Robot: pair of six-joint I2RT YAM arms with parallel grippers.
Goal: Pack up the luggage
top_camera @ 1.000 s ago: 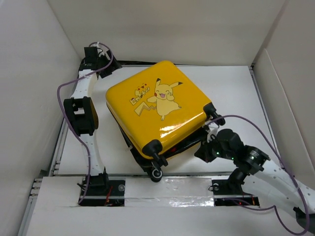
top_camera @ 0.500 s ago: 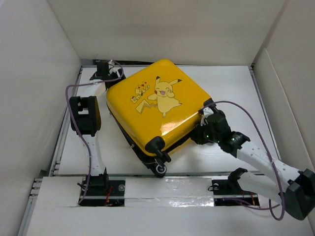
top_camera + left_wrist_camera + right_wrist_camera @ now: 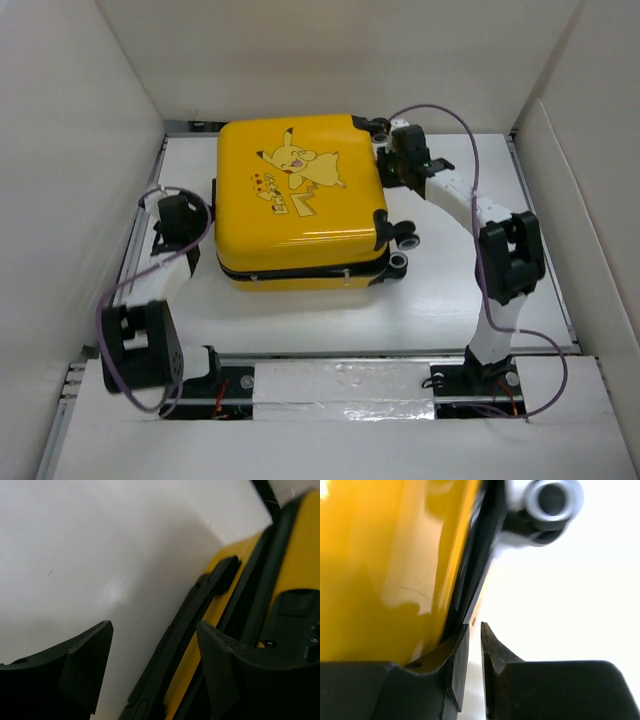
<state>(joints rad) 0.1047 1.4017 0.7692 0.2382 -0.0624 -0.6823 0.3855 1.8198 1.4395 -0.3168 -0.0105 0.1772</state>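
Note:
The yellow luggage [image 3: 300,205] lies flat and closed at the table's middle back, Pikachu face up, its black wheels [image 3: 400,237] to the right. My left gripper [image 3: 182,214] is open beside its left side. In the left wrist view the gripper [image 3: 154,625] has its jaws wide apart in front of the black side handle [image 3: 192,615], not touching it. My right gripper [image 3: 393,158] is at the case's back right corner. In the right wrist view the gripper [image 3: 474,627] has its jaws almost together, empty, one finger [image 3: 457,650] against the black zipper band [image 3: 480,555] below a wheel [image 3: 550,500].
White walls enclose the table on the left [image 3: 70,170], back [image 3: 340,60] and right [image 3: 590,180]. Purple cables loop from both arms. White table surface [image 3: 450,290] shows in front and to the right of the case.
The luggage has turned and slid toward the back, now lying square and flat. My left gripper came from the back corner to its left side. My right gripper swung from the front right to the back right corner.

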